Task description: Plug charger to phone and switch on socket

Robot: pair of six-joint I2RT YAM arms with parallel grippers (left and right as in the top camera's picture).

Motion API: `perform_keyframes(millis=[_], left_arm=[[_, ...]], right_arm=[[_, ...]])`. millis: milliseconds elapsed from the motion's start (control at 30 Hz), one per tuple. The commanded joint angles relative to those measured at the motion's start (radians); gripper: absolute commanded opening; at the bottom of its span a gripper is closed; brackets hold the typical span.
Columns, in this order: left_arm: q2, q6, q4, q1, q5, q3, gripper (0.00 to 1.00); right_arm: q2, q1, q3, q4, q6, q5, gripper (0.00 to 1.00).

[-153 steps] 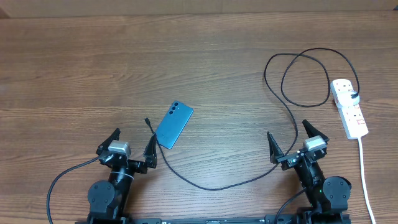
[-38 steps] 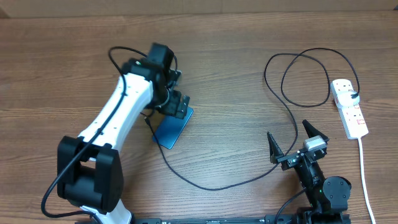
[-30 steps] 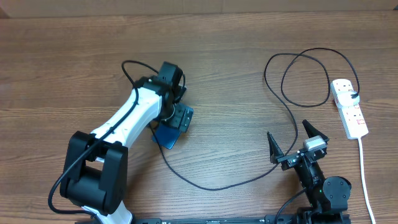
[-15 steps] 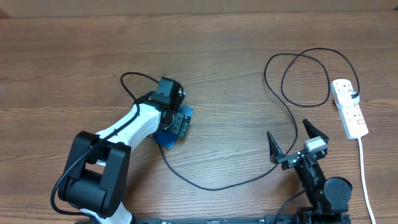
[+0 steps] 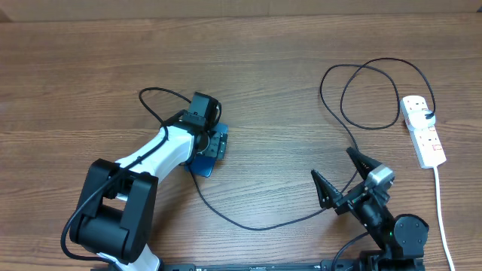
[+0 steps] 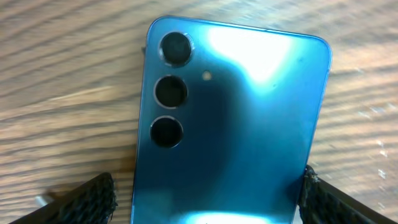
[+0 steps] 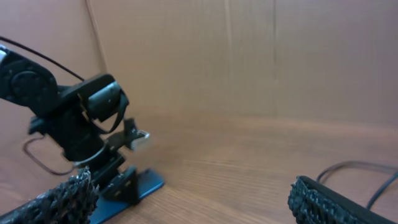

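Note:
The blue phone (image 5: 200, 165) lies back up on the table; in the left wrist view (image 6: 236, 124) its three lenses show at the upper left. My left gripper (image 5: 217, 144) is low over it, open, with a finger on each side of the phone (image 6: 208, 205). The black charger cable (image 5: 256, 225) runs from beside the phone in a long curve and a loop to its plug (image 5: 428, 115) in the white power strip (image 5: 423, 135). Its connector tip is hidden under my left arm. My right gripper (image 5: 343, 177) is open and empty, raised over the table's front right.
The power strip's white cord (image 5: 443, 218) runs down to the front right edge. The cable loop (image 5: 369, 94) lies left of the strip. In the right wrist view, the left arm (image 7: 74, 118) and the phone (image 7: 146, 183) show at left, a bit of cable (image 7: 348, 168) at right.
My left arm has swung out from its rest, come over the phone and lowered until its fingers straddle it. In the last half second my right gripper has turned and shifted left.

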Motion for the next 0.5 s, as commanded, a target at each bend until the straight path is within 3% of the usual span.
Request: perform_keyframes(millis=[0,233,467], left_arm=[[0.025,-0.068,-0.003,0.038,-0.081,-0.022,0.86],[0.025,-0.080,-0.043,0.090,0.031,-0.019,0.83],[0.025,-0.043,-0.131,0.090,0.032,-0.019,0.98]], right_arm=[[0.063,0.003,0.088,-0.032,0.080,-0.044,1.00],[0.423,0.003,0.406,-0.187,0.079,-0.057,1.00],[0.803,0.003,0.782,-0.364,0.080,-0.257,1.00]])
